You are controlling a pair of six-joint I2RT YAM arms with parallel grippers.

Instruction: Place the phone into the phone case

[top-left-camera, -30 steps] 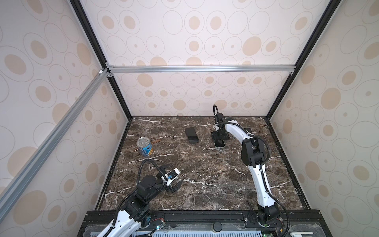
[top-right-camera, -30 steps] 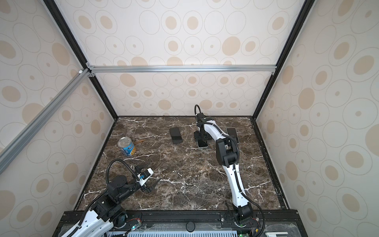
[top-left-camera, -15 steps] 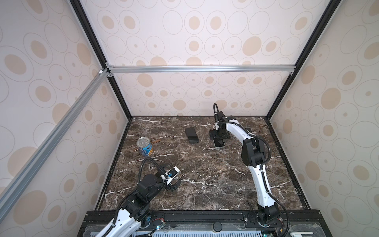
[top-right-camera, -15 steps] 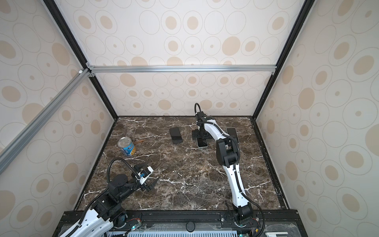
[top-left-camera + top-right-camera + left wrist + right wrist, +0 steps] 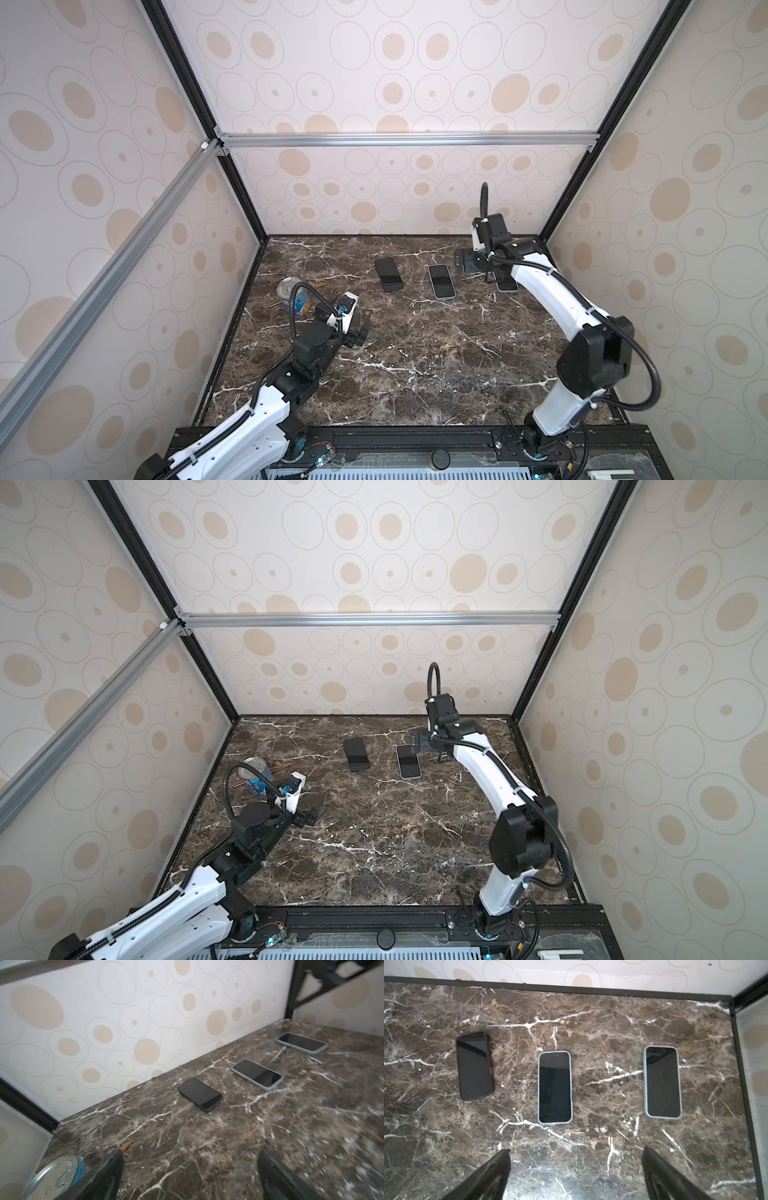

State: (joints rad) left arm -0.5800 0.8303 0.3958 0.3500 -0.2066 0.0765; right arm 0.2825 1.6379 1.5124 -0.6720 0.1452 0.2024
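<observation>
The right gripper has its jaws spread wide with nothing between them. It hangs above the marble table near the back wall. The left gripper is also spread wide and empty, high over the table toward the front left. It is just beside a tin can and a small wooden stick.

Three phones lie flat, screens up, in a row near the back, apart from one another and from both grippers. They are a black phone, a middle phone and a third phone. The middle and third phones each sit inside a pale case whose rim frames the screen. The black phone may have a dark case, but that is hard to tell. No bare case shows anywhere, so the task looks finished, with only drawing the arms back left to do.

The right wrist view shows all three phones from straight above. In the top views the right arm covers much of the third phone. The can appears in the top views and the left wrist view, not in the right wrist view.
</observation>
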